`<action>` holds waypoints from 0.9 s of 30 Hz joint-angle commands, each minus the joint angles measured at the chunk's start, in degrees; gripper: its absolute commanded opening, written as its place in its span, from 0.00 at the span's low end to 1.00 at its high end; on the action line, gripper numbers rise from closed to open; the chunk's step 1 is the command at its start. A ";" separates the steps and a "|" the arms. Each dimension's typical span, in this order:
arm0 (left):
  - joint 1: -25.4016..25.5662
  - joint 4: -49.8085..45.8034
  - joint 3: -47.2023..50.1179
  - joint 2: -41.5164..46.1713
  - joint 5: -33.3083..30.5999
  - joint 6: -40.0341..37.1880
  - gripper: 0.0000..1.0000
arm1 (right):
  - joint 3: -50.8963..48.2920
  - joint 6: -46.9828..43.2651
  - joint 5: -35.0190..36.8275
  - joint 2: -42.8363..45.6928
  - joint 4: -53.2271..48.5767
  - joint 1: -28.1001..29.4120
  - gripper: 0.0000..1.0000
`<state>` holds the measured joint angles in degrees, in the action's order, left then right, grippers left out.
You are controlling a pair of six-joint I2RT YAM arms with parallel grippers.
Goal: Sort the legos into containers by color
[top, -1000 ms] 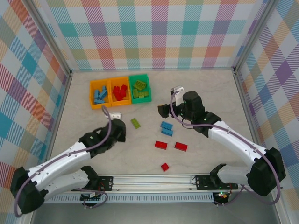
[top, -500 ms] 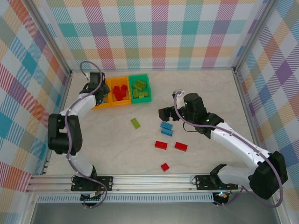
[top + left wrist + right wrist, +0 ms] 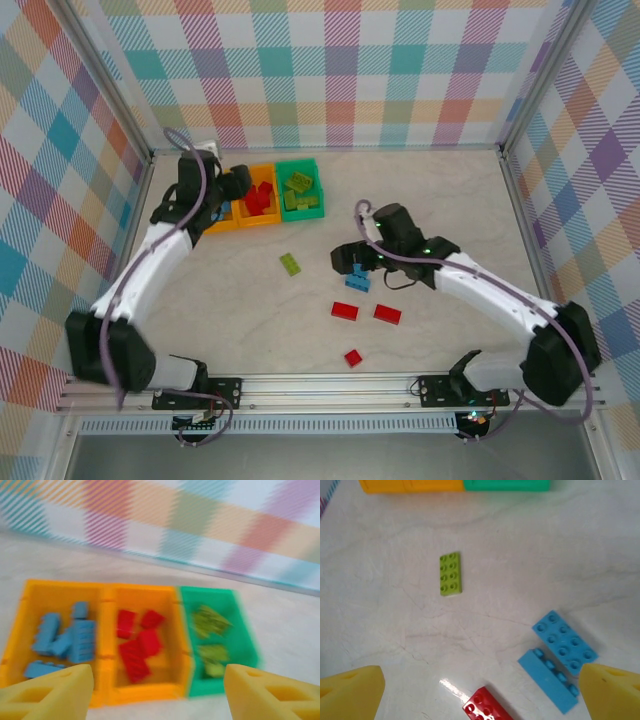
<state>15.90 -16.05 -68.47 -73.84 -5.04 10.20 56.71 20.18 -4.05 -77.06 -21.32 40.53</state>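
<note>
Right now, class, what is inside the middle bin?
Only red bricks, roughly five, lie loose in the middle bin. The left wrist view is too blurred for an exact count, and anything beneath the pile is covered.

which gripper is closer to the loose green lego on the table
Right. The right gripper hovers just right of the green lego; the left gripper is farther off, by the bins.

I count three containers: two orange bins (image 3: pixel 65 583) and one green bin (image 3: pixel 210 686). Loose on the table (image 3: pixel 450 200) I see three red bricks (image 3: pixel 344 310), two blue bricks (image 3: pixel 564 641) and one lime green brick (image 3: pixel 450 573).
</note>
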 commanded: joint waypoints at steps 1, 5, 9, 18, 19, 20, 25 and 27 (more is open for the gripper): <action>6.91 -10.13 4.09 10.14 3.83 -12.24 0.71 | 5.65 1.16 0.57 -7.21 -0.21 3.85 1.00; 13.08 -21.22 7.38 21.03 6.83 -25.46 0.72 | 14.75 0.86 2.98 -19.93 0.18 8.27 0.99; 14.15 -29.17 12.37 31.03 11.38 -34.61 0.77 | 23.08 0.40 7.65 -31.55 1.05 10.26 0.95; 14.07 -27.32 24.48 40.14 12.64 -44.27 0.92 | 33.30 -2.26 15.57 -46.42 -0.04 10.54 0.72; 14.07 -26.81 24.61 39.93 12.91 -44.72 0.94 | 33.67 -2.70 15.74 -47.12 -0.39 10.64 0.68; 14.07 -26.47 24.70 39.61 13.12 -45.07 0.96 | 33.71 -3.19 15.55 -47.67 -0.41 10.84 0.65; 14.07 -25.83 25.40 37.52 15.85 -47.45 1.00 | 33.67 -3.01 14.69 -49.80 -1.60 11.23 0.53; 14.07 -25.40 25.73 37.45 16.59 -47.72 1.00 | 34.05 -2.63 14.83 -50.27 -2.43 11.23 0.46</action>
<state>29.61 -43.13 -43.81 -36.16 8.84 -35.18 90.17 17.67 9.63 -124.79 -20.16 51.42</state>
